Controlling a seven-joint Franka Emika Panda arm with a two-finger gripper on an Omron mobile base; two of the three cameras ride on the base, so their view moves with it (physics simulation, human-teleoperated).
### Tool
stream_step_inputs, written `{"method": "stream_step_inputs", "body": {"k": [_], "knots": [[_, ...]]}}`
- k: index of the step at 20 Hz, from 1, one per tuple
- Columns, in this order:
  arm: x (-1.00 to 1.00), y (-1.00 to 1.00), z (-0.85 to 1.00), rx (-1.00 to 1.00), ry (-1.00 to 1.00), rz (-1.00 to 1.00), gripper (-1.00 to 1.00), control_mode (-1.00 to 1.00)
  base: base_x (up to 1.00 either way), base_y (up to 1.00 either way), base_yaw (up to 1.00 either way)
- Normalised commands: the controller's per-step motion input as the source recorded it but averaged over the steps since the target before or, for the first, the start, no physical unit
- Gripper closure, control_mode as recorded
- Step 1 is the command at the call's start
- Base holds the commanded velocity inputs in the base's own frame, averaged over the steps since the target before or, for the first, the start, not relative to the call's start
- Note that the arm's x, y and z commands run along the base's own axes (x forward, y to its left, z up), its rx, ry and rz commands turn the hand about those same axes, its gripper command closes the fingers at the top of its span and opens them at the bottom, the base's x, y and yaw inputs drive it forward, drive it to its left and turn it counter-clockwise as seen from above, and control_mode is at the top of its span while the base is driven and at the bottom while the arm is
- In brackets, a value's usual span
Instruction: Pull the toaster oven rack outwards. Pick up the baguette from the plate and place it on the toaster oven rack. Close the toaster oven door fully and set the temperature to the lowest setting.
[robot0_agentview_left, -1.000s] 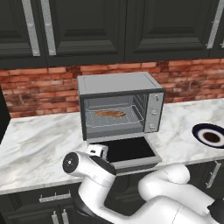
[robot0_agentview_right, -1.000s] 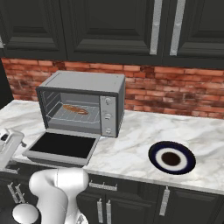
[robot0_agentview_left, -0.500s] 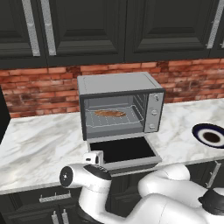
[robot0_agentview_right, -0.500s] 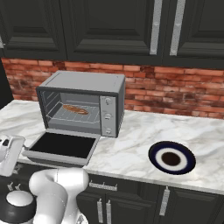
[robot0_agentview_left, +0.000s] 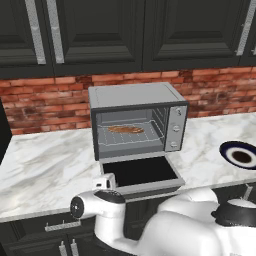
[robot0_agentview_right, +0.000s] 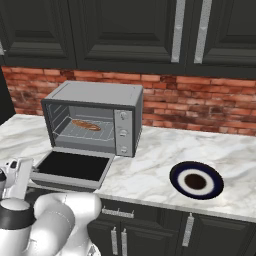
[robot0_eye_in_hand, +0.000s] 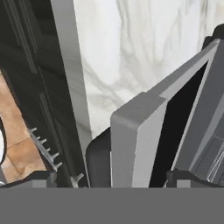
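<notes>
The toaster oven (robot0_agentview_left: 135, 97) stands on the marble counter with its door (robot0_agentview_left: 142, 172) dropped flat towards me. Inside, the baguette (robot0_agentview_left: 126, 129) lies on the wire rack (robot0_agentview_left: 131, 139); from the right the baguette (robot0_agentview_right: 86, 124) shows at the same spot. The plate (robot0_agentview_left: 242, 155) sits bare at the right. My hand (robot0_agentview_left: 105, 181) hangs at the door's front left corner, by the counter edge. In the hand view my gripper (robot0_eye_in_hand: 113, 177) is open, and the door's grey corner (robot0_eye_in_hand: 131, 144) stands between the two fingertips.
Round knobs (robot0_agentview_right: 122, 132) run down the oven's right panel. Dark cabinet doors with handles (robot0_eye_in_hand: 46, 148) lie below the counter edge, close to the hand. A brick wall and upper cabinets stand behind the oven. Bare marble (robot0_agentview_right: 150, 165) lies between oven and plate.
The arm has folded lower and the hand has sunk to the door's front left corner. The jaws stayed open. Oven, baguette and plate have not moved.
</notes>
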Motion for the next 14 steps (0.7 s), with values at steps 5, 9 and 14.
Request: {"method": "stream_step_inputs", "body": {"k": [5, 9, 14], "knots": [[0.3, 0.0, -0.17, -0.06, 0.0, 0.07, -1.0, -1.0, 0.0, 0.0, 0.0], [0.37, 0.0, -0.04, -0.01, -0.02, 0.13, -1.0, -1.0, 0.0, 0.0, 0.0], [0.25, 0.0, 0.1, 0.0, -0.12, 0.12, -1.0, -1.0, 0.0, 0.0, 0.0]]}}
